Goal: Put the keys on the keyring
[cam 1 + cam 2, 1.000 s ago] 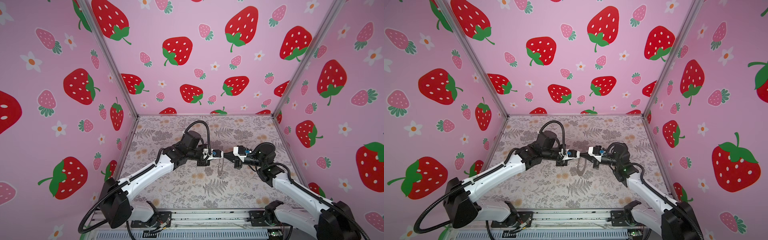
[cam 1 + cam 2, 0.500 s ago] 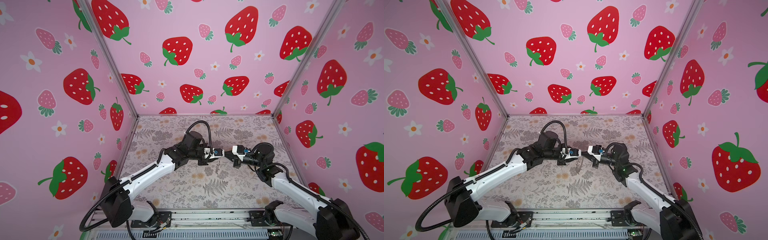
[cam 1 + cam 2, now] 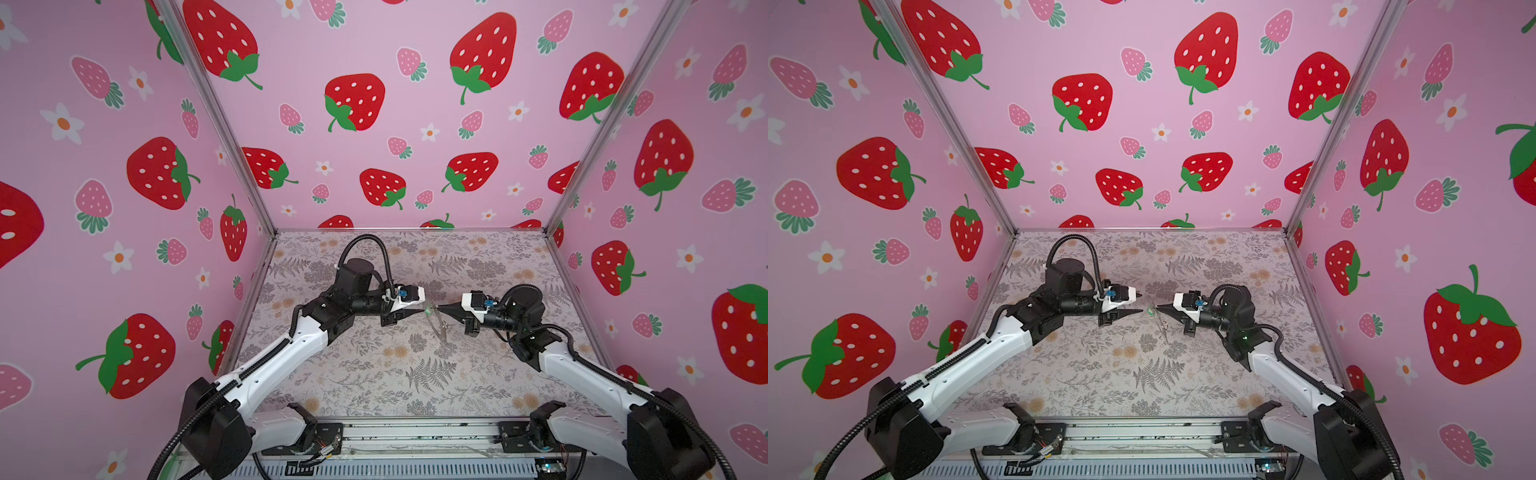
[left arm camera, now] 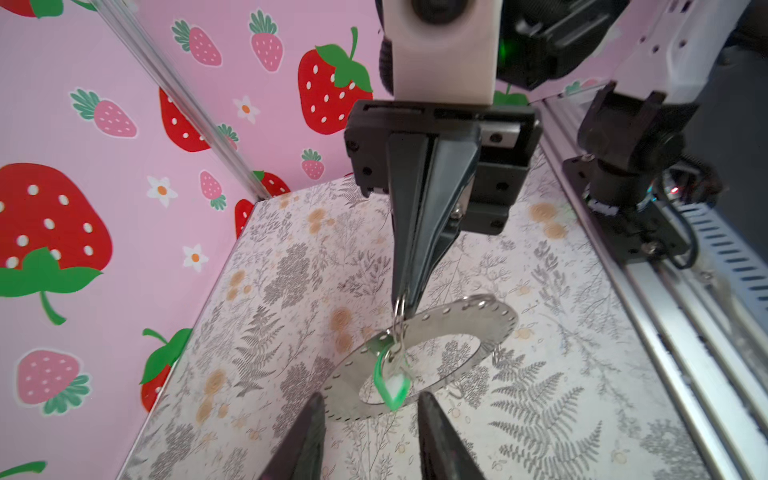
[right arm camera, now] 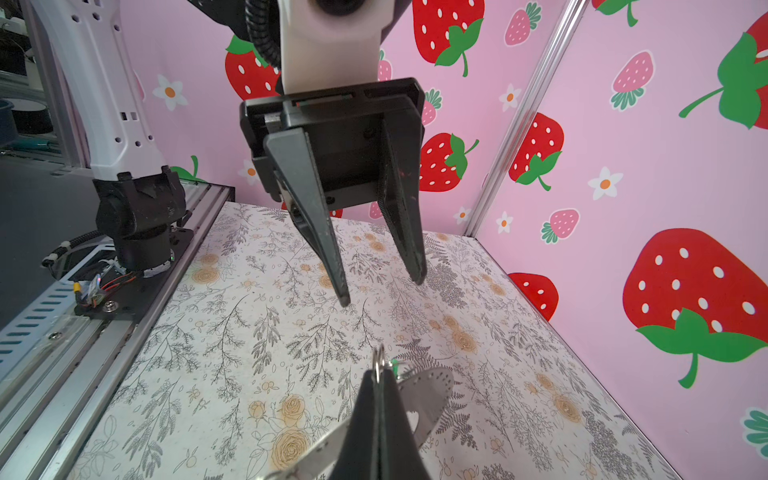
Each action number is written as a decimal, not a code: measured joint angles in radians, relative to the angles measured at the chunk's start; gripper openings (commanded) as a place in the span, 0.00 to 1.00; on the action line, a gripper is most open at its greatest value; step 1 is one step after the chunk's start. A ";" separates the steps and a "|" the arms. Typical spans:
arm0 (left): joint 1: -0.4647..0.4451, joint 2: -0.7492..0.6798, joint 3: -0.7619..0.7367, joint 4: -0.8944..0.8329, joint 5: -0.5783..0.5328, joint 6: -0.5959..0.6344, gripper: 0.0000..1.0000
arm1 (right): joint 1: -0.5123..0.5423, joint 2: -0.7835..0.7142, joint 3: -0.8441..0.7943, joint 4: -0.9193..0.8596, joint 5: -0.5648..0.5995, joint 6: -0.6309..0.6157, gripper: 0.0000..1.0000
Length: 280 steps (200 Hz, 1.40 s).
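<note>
My right gripper (image 4: 405, 297) is shut on a small wire loop (image 5: 378, 360) at the edge of the keyring (image 4: 469, 316), a flat grey ring with tiny rim holes. The ring hangs tilted above the floral floor. From the same loop dangles the keys' green tag (image 4: 390, 386) with its white window, lying across the ring's open centre. My left gripper (image 4: 371, 397) is open, one finger on each side of the tag and apart from it. In both top views the left gripper (image 3: 422, 302) (image 3: 1141, 303) faces the right gripper (image 3: 436, 308) (image 3: 1156, 308) tip to tip. The keyring (image 3: 440, 328) hangs below them.
Pink strawberry walls (image 3: 374, 124) close in the floral floor (image 3: 395, 374) on three sides. An aluminium rail (image 3: 415, 432) with both arm bases runs along the front edge.
My left gripper has gone from shut to open, let go at the tag and drawn back a little to the left. The right gripper keeps its hold and has shifted slightly left.
</note>
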<state>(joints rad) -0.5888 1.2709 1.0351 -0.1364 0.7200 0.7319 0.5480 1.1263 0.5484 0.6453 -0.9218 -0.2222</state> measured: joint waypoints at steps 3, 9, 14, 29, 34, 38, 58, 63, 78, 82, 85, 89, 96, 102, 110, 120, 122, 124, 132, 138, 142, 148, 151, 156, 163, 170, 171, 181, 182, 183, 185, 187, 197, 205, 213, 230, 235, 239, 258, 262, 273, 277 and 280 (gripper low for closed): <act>0.000 0.005 0.005 0.001 0.009 -0.006 0.35 | 0.000 0.000 0.000 0.003 0.000 0.000 0.00; 0.000 0.013 0.011 0.002 0.025 -0.008 0.34 | 0.000 0.000 0.000 0.006 -0.002 0.000 0.00; 0.000 0.019 0.014 0.004 0.039 -0.013 0.32 | 0.000 0.000 0.000 0.009 -0.002 0.000 0.00; 0.000 0.030 0.015 0.005 0.071 -0.027 0.32 | 0.000 0.000 0.000 0.015 -0.003 0.000 0.00; 0.000 0.033 0.015 0.004 0.080 -0.030 0.32 | 0.000 0.000 0.000 0.016 -0.003 0.000 0.00; 0.000 0.035 0.015 0.005 0.086 -0.032 0.32 | 0.000 0.000 0.000 0.019 -0.003 0.000 0.00; -0.001 0.041 0.015 0.005 0.104 -0.043 0.32 | 0.000 -0.002 0.000 0.027 -0.003 0.000 0.00; -0.002 0.042 0.015 0.006 0.105 -0.046 0.33 | 0.000 -0.002 0.000 0.029 -0.003 0.000 0.00; -0.005 0.046 0.015 0.008 0.110 -0.053 0.33 | 0.000 -0.002 0.000 0.031 -0.006 0.000 0.00; -0.007 0.047 0.015 0.008 0.111 -0.056 0.33 | 0.000 -0.002 0.000 0.031 -0.007 0.000 0.00; -0.009 0.047 0.015 0.008 0.111 -0.056 0.33 | 0.000 -0.002 0.000 0.032 -0.007 0.000 0.00; -0.011 0.048 0.015 0.008 0.110 -0.058 0.32 | 0.000 -0.002 0.000 0.034 -0.008 0.000 0.00; -0.016 0.051 0.016 0.009 0.109 -0.060 0.32 | 0.000 -0.002 0.000 0.037 -0.009 0.000 0.00; -0.021 0.054 0.018 0.009 0.109 -0.060 0.32 | 0.000 -0.002 0.000 0.041 -0.011 0.001 0.00; -0.027 0.061 0.023 0.010 0.107 -0.063 0.32 | 0.000 -0.002 0.000 0.045 -0.012 0.001 0.00; -0.032 0.070 0.026 0.013 0.102 -0.067 0.31 | 0.000 -0.002 0.000 0.049 -0.014 0.002 0.00; -0.032 0.072 0.027 0.014 0.101 -0.068 0.30 | 0.000 -0.002 0.000 0.050 -0.014 0.002 0.00; -0.033 0.074 0.028 0.013 0.101 -0.071 0.30 | 0.000 -0.002 0.000 0.050 -0.015 0.002 0.00; -0.035 0.080 0.031 0.016 0.100 -0.074 0.29 | 0.000 -0.003 0.000 0.050 -0.015 0.005 0.00; -0.036 0.084 0.031 0.018 0.099 -0.076 0.27 | 0.000 -0.003 0.000 0.049 -0.016 0.007 0.00; -0.036 0.085 0.031 0.019 0.097 -0.079 0.26 | 0.000 -0.003 0.000 0.049 -0.016 0.008 0.00; -0.036 0.086 0.032 0.022 0.093 -0.080 0.24 | 0.000 -0.003 0.000 0.049 -0.018 0.009 0.00; -0.036 0.086 0.032 0.022 0.091 -0.080 0.23 | 0.000 -0.003 0.000 0.050 -0.018 0.010 0.00; -0.036 0.086 0.032 0.024 0.089 -0.080 0.22 | 0.000 -0.004 0.000 0.050 -0.018 0.011 0.00; -0.036 0.086 0.032 0.026 0.085 -0.082 0.20 | 0.000 -0.005 0.000 0.050 -0.018 0.012 0.00; -0.036 0.086 0.032 0.027 0.084 -0.082 0.19 | 0.000 -0.006 0.000 0.050 -0.018 0.012 0.00; -0.036 0.086 0.032 0.027 0.084 -0.081 0.19 | 0.000 -0.006 0.000 0.050 -0.018 0.012 0.00; -0.036 0.086 0.032 0.030 0.080 -0.082 0.17 | 0.000 -0.007 0.000 0.050 -0.019 0.012 0.00; -0.036 0.086 0.032 0.030 0.080 -0.083 0.17 | 0.000 -0.007 0.000 0.050 -0.019 0.012 0.00; -0.036 0.086 0.032 0.030 0.080 -0.083 0.17 | 0.000 -0.007 0.000 0.050 -0.019 0.012 0.00; -0.036 0.086 0.033 0.030 0.080 -0.081 0.16 | 0.000 -0.007 0.000 0.050 -0.019 0.012 0.00; -0.036 0.086 0.033 0.031 0.080 -0.082 0.16 | 0.000 -0.007 0.000 0.050 -0.019 0.012 0.00; -0.037 0.086 0.035 0.033 0.076 -0.082 0.15 | 0.000 -0.007 0.000 0.050 -0.019 0.012 0.00; -0.037 0.086 0.037 0.034 0.075 -0.082 0.13 | 0.000 -0.007 0.000 0.050 -0.020 0.012 0.00; -0.038 0.086 0.037 0.035 0.073 -0.082 0.09 | 0.000 -0.007 0.000 0.050 -0.022 0.012 0.00; -0.039 0.086 0.043 0.034 0.069 -0.078 0.01 | 0.003 -0.007 0.000 0.049 -0.024 0.013 0.00; -0.040 0.086 0.044 0.032 0.069 -0.077 0.01 | 0.003 -0.007 0.000 0.050 -0.024 0.013 0.00; -0.040 0.086 0.045 0.031 0.067 -0.072 0.00 | 0.003 -0.007 0.000 0.050 -0.023 0.013 0.00; -0.042 0.086 0.045 0.025 0.064 -0.070 0.00 | 0.003 -0.007 0.000 0.048 -0.021 0.014 0.00; -0.042 0.086 0.045 0.024 0.063 -0.069 0.00 | 0.003 -0.007 0.000 0.048 -0.020 0.014 0.00; -0.042 0.086 0.049 0.019 0.061 -0.066 0.00 | 0.003 -0.007 0.000 0.049 -0.018 0.014 0.00; -0.042 0.086 0.050 0.018 0.060 -0.063 0.00 | 0.004 -0.007 0.000 0.050 -0.017 0.013 0.00; -0.043 0.086 0.051 0.016 0.058 -0.062 0.00 | 0.004 -0.007 0.000 0.050 -0.016 0.013 0.00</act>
<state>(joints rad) -0.6315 1.3567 1.0866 -0.1204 0.7784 0.6697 0.5518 1.1191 0.5480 0.6949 -0.9382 -0.2089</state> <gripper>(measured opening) 0.047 0.046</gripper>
